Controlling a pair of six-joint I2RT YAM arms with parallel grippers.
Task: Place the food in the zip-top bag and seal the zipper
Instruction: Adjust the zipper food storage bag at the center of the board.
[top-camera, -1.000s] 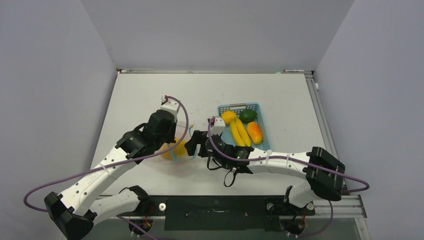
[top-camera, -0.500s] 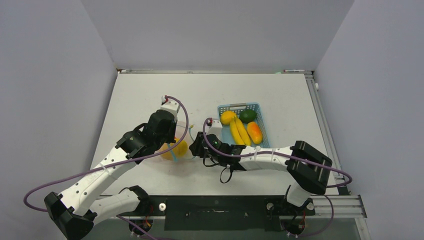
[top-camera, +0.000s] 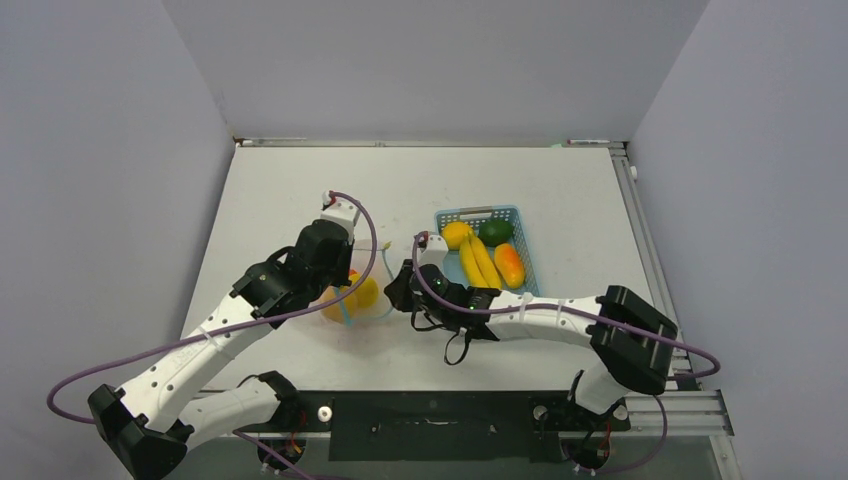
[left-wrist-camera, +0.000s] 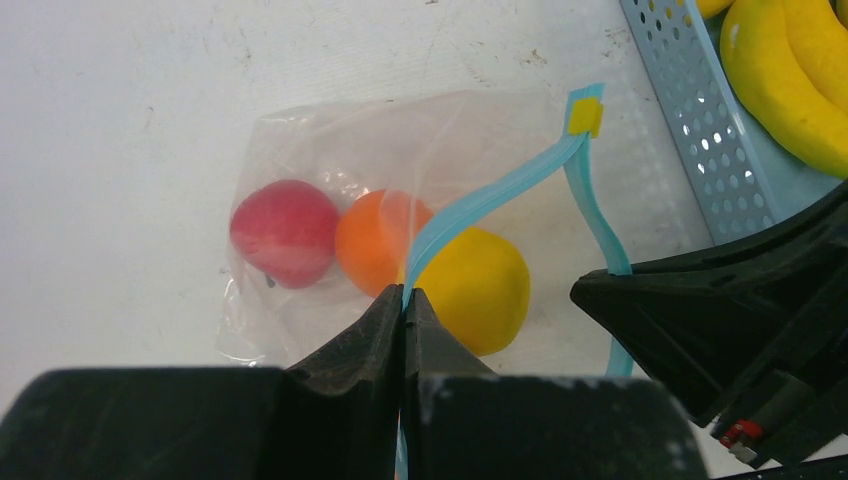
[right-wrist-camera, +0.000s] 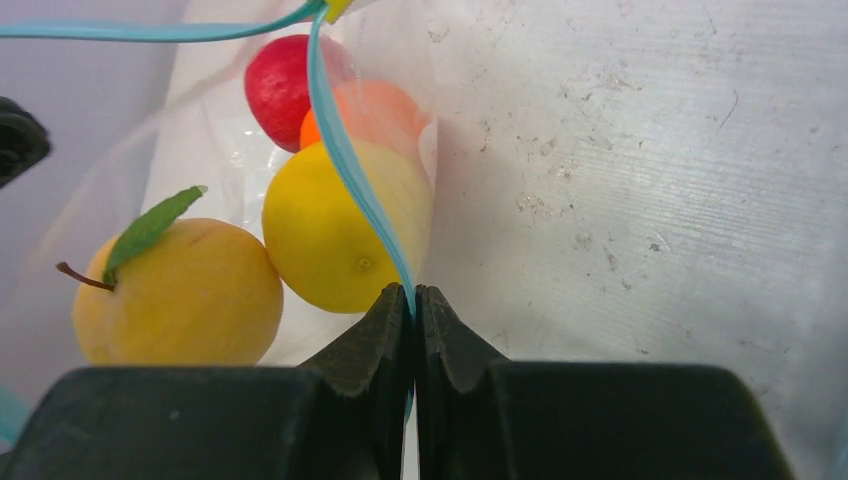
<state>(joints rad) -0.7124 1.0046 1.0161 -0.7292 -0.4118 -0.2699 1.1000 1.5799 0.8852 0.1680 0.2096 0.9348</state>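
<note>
- White surface from above: the clear bag lies between the two arms, left of a light-blue basket. The left hand sits at the bag's left side and the right hand at its right side. Bananas, a lime, a mango and a lemon lie in the basket.
- Left wrist view: the left hand is clenched on the teal zipper, its fingertips pressed together with the strip between them. Inside the bag a red apple, an orange and a yellow fruit sit side by side, touching. The right hand shows as a dark shape at the lower right.
- Right wrist view: the right hand is likewise clenched on the zipper, which curves up from its fingertips across the bag's mouth. A yellow fruit with a green leaf also lies in the bag, nearest the camera.
</note>
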